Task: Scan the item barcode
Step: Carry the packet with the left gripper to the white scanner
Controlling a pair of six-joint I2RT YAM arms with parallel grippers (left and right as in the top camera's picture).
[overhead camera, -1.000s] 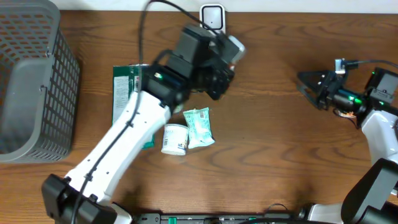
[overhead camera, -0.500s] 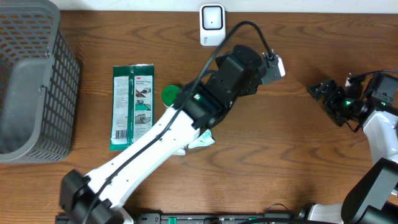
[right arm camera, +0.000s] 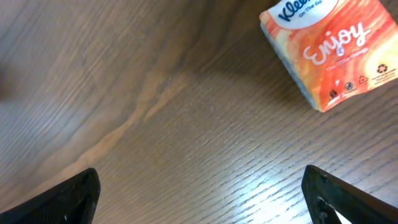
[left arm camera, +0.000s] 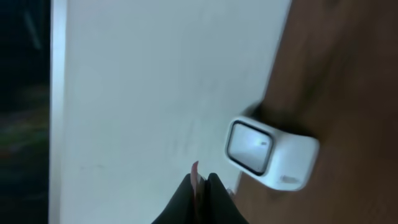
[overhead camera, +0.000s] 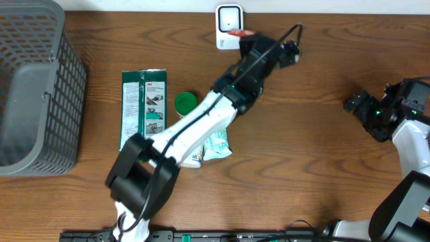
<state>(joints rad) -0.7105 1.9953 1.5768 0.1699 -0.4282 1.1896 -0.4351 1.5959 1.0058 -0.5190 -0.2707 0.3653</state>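
At the far edge of the table (overhead camera: 302, 168), near its middle, stands a small white scanner (overhead camera: 229, 20). The left arm reaches diagonally from the near side up to it. The left gripper (overhead camera: 243, 36) sits just to the right of the scanner, its jaws pinched narrow on a thin item (overhead camera: 236, 32) that shows as a reddish patch right beside the scanner's face. From the left wrist the two dark fingers (left arm camera: 214, 190) press together with a pinkish sliver (left arm camera: 195, 169) sticking out between them (too thin and blurred to say what it is), and the scanner (left arm camera: 267, 152) lies just beyond, its window towards the camera.

Well to the right, the right gripper (overhead camera: 366, 111) hovers over bare wood with its jaws spread wide and nothing between them. In its wrist view only the two dark fingertips (right arm camera: 62, 199) show at the lower corners. An orange Kleenex packet (right arm camera: 326, 46) lies on the wood ahead of them, apart from both.

On the left sits a grey mesh basket (overhead camera: 33, 87). Right of it a long green packet (overhead camera: 142, 114) lies flat, with a round green lid (overhead camera: 185, 102) just beside it. Nearer, partly under the left arm, are a pale green pouch (overhead camera: 218, 144) and a white tub (overhead camera: 193, 158), touching each other.
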